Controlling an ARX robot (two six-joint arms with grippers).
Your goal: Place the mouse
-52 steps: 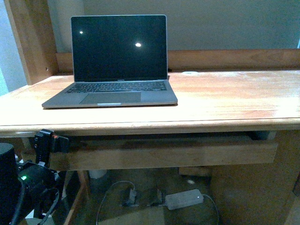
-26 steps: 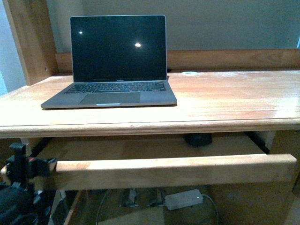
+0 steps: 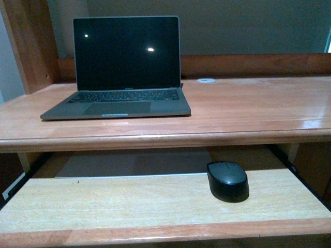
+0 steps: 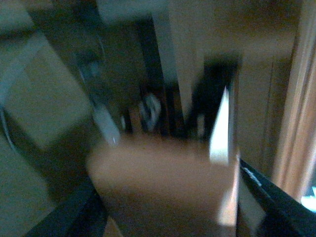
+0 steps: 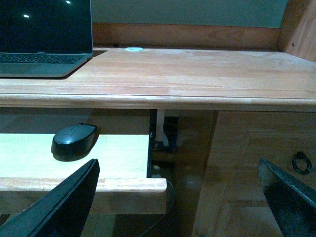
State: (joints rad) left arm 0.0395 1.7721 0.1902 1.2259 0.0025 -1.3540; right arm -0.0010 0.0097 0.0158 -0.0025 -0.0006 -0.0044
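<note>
Seeing a small black oval mouse with a dark grey top (image 3: 226, 180) lying on the right part of a pale wooden pull-out shelf (image 3: 129, 199), just under the reddish wooden bench (image 3: 248, 106) carrying an open grey laptop (image 3: 124, 67). Finding the right tool (image 5: 177, 168) gaping wide, gripping nothing. Failing to tell the left tool's (image 4: 170, 207) state, its wrist view being smeared by blur.

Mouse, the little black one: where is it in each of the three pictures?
Front view: mouse on the pull-out tray, right of centre.
Left wrist view: too blurred to find it.
Right wrist view: mouse on that tray, near its end.
Shared landmark: the laptop.
</note>
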